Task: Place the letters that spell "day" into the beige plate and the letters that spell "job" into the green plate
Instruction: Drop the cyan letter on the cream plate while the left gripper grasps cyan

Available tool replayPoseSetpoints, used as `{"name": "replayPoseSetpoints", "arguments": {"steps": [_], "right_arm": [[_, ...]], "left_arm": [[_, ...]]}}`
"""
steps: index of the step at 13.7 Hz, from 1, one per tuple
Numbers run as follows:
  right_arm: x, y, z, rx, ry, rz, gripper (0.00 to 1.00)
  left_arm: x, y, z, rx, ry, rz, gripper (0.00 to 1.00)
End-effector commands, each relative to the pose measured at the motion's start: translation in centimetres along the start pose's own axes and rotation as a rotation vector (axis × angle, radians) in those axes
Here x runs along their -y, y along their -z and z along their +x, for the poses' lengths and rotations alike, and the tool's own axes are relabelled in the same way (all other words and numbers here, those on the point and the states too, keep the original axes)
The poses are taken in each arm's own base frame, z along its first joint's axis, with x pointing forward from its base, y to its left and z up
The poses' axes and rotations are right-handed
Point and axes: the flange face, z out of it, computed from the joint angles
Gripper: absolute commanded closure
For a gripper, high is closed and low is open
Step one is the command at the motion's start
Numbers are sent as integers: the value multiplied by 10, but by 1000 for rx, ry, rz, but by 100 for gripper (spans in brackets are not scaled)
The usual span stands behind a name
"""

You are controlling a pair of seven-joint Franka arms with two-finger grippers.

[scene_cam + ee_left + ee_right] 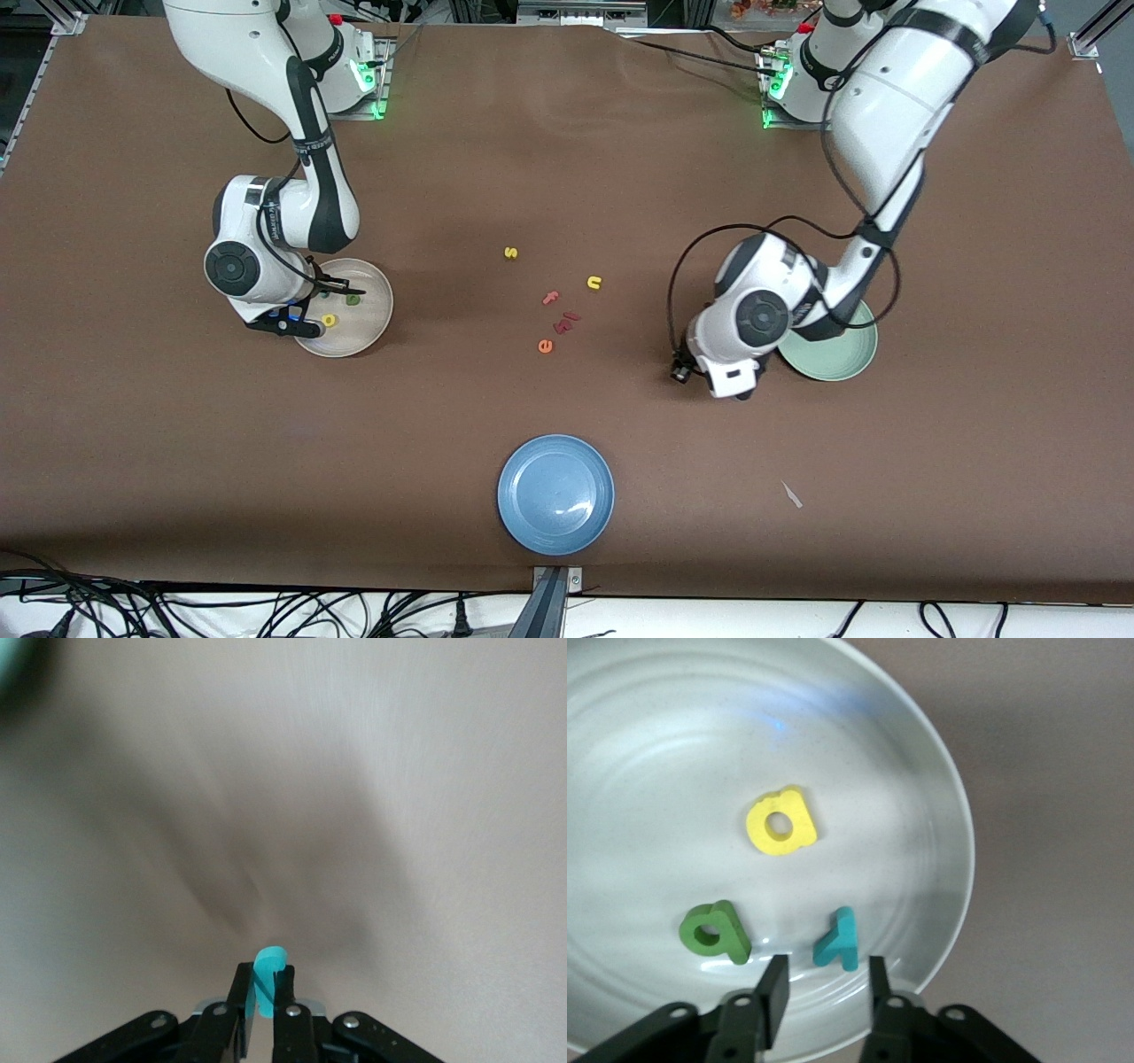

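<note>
Toward the right arm's end of the table, the round beige plate (939, 797) holds the yellow foam a (781, 822), dark green d (714, 933) and teal y (837, 939); the right gripper (825, 985) hangs apart above them. "Day" looks finished. The left gripper (263, 985), beside the pale green plate (842, 354), is clamped on a small teal foam letter (268, 966), so "job" has barely begun.

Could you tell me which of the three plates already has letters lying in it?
The beige plate, under the right tool, holds three letters; the green plate and blue plate show none.
</note>
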Motion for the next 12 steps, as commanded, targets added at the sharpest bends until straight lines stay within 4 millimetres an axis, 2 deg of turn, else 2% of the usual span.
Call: {"name": "replayPoseSetpoints", "arguments": {"steps": [1,3,6,8,10,11,12], "right_arm": [[9,46,-5,4,34,56,0],[14,96,0,27,55,81,0],[26,175,6,8,100,86,0],[30,220,10,-65,146,34,0],[29,246,11,-98,153,37,0],[36,259,9,-129,163,39,0],[27,275,6,-140,162,72,0]], "left_arm": [[43,67,35,68,-150,105,100],[74,76,74,115,-245,169,100],[128,57,122,172,-416,221,100],[141,33,131,200,-499,227,100],[153,5,134,177,-501,200,100],[155,-4,133,169,-505,188,100],[157,-4,137,168,-500,182,76]]}}
